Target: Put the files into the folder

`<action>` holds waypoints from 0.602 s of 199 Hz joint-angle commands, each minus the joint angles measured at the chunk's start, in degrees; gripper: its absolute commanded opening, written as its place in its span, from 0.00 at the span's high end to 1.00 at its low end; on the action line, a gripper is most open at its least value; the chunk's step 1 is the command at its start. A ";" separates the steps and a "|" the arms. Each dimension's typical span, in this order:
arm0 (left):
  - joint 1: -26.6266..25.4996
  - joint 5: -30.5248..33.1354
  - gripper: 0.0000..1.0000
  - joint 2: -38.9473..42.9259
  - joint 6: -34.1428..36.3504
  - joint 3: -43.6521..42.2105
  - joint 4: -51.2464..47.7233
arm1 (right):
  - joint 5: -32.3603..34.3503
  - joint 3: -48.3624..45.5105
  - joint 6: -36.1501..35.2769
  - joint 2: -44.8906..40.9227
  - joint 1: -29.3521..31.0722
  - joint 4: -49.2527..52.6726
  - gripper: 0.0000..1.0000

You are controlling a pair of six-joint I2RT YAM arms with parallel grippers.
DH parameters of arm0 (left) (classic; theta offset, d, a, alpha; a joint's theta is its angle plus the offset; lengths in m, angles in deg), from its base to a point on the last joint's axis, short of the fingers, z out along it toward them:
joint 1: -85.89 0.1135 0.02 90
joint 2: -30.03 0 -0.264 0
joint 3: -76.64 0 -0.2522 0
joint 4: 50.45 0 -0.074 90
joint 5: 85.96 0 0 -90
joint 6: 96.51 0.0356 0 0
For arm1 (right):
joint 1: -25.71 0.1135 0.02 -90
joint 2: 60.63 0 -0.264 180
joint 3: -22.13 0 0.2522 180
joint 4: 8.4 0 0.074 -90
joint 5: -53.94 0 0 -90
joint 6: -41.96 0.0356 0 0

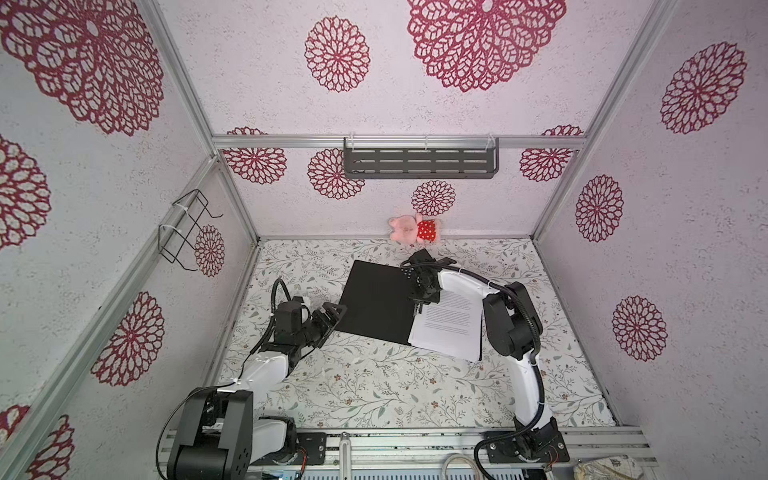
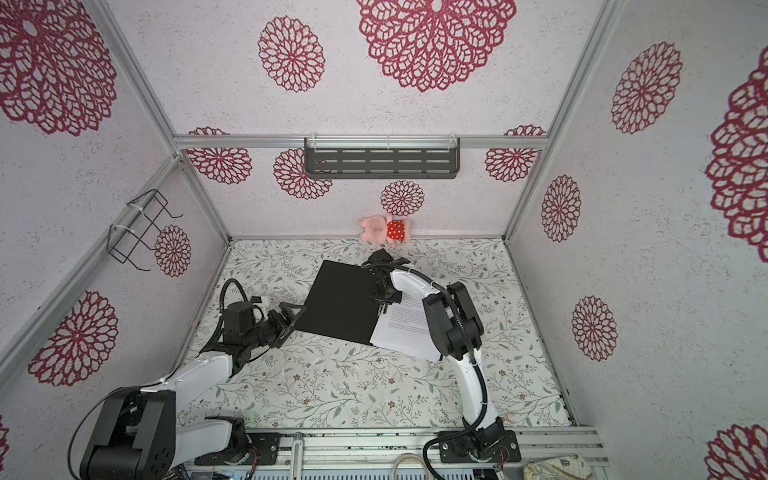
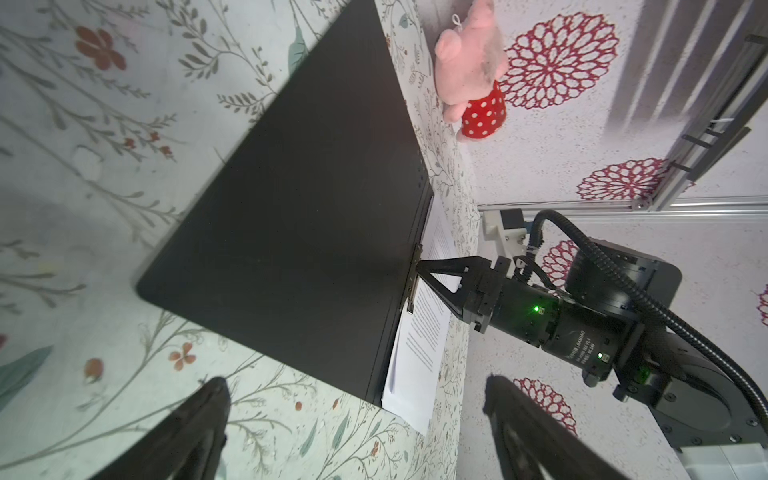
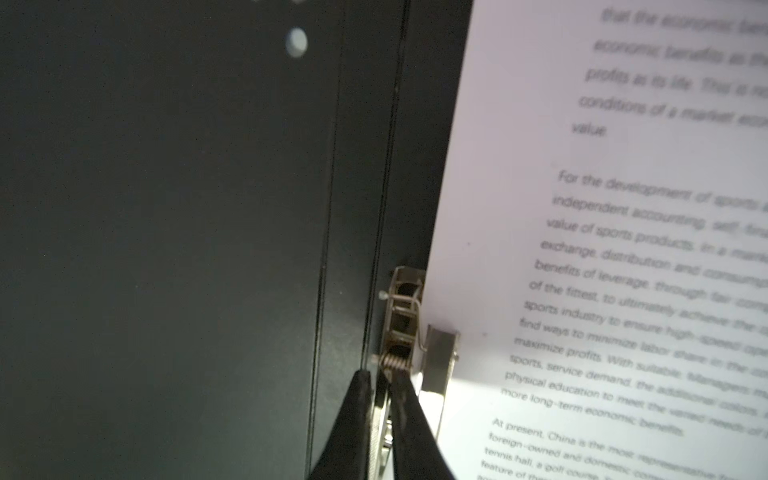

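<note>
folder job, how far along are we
Done: the folder lies open, black inside up, with the papers on its right half. In hand: the right gripper has its part-open jaws around the metal clip at the spine; the left gripper hangs open at the folder's left edge, holding nothing. Left: secure the papers under the clip, then probably close the cover.

The files [image 1: 451,324] lie on the folder [image 1: 374,299] right of its spine clip [image 4: 405,316], toy [image 1: 413,228] behind.
</note>
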 commanded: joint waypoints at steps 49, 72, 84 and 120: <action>0.29 5.27 0.01 2.75 2.99 1.51 -6.52 | 4.49 2.78 -1.52 3.12 2.17 6.40 0.86; 0.30 5.27 0.01 2.60 3.12 1.49 -6.90 | 4.34 2.67 -1.12 3.73 2.44 6.23 0.85; 0.29 5.42 0.01 2.72 3.22 1.49 -7.16 | 4.24 2.76 -1.05 4.07 2.53 6.10 0.85; 0.32 7.19 0.01 3.82 4.22 1.50 -8.50 | 4.05 2.94 -0.46 3.92 2.53 5.67 0.89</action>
